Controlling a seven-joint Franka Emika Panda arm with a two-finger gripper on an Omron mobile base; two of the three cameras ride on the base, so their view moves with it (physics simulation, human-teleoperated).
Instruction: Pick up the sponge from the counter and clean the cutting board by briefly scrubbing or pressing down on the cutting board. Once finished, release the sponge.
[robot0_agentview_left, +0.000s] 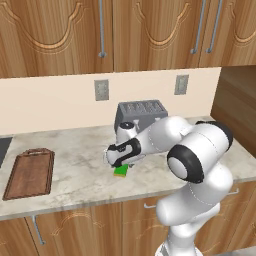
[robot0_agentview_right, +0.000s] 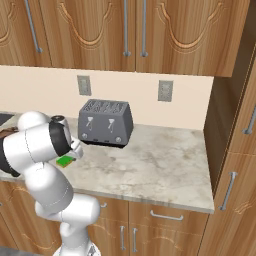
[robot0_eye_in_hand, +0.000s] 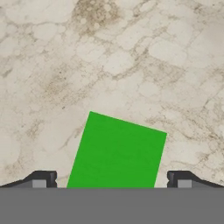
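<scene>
Sponge: the green sponge (robot0_eye_in_hand: 116, 153) lies flat on the counter (robot0_agentview_left: 80, 160), in front of the toaster (robot0_agentview_left: 141, 115) and near the counter's front edge; a yellow layer shows under its green top in the left base view (robot0_agentview_left: 120, 171).
Gripper: the gripper (robot0_eye_in_hand: 111, 179) hangs right above the sponge, pointing down at it; its two fingertips (robot0_eye_in_hand: 41, 179) stand wide apart, one on each side of the green block, with clear gaps, and grip nothing.
Cutting board: the cutting board (robot0_agentview_left: 30, 173) lies flat on the counter, well apart from the toaster toward the left, handle pointing to the wall.
Toaster: grey, four slots, against the back wall below two wall outlets (robot0_agentview_right: 84, 85).
Arm: bends low over the counter just in front of the toaster.
</scene>
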